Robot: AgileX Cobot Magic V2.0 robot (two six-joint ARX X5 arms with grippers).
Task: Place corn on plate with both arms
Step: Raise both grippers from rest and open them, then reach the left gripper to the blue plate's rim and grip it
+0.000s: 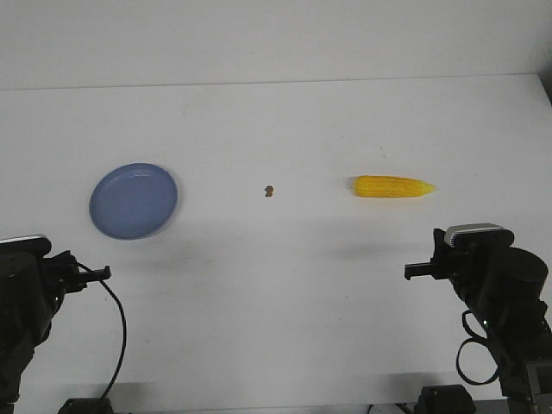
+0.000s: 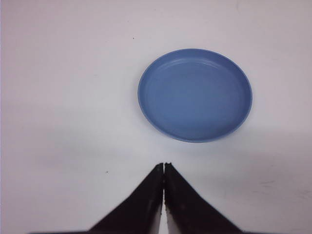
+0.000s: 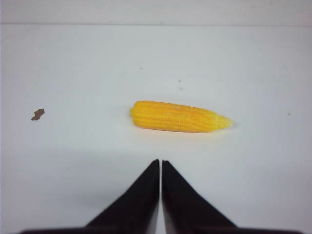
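Observation:
The yellow corn (image 1: 392, 186) lies flat on the white table at the right, its pointed tip to the right; the right wrist view shows the corn (image 3: 179, 117) just beyond my right gripper (image 3: 160, 161), which is shut and holds nothing. The blue plate (image 1: 134, 201) sits on the left with nothing on it. In the left wrist view the plate (image 2: 195, 95) lies past and a little to one side of my left gripper (image 2: 164, 165), also shut on nothing. Both arms are held well above the table's front corners: the left gripper (image 1: 102, 272) and the right gripper (image 1: 412, 272).
A small brown speck (image 1: 269, 190) lies between plate and corn, and the speck (image 3: 37, 114) also shows in the right wrist view. The table's far edge meets a pale wall. A black cable (image 1: 119, 321) loops beside the left arm.

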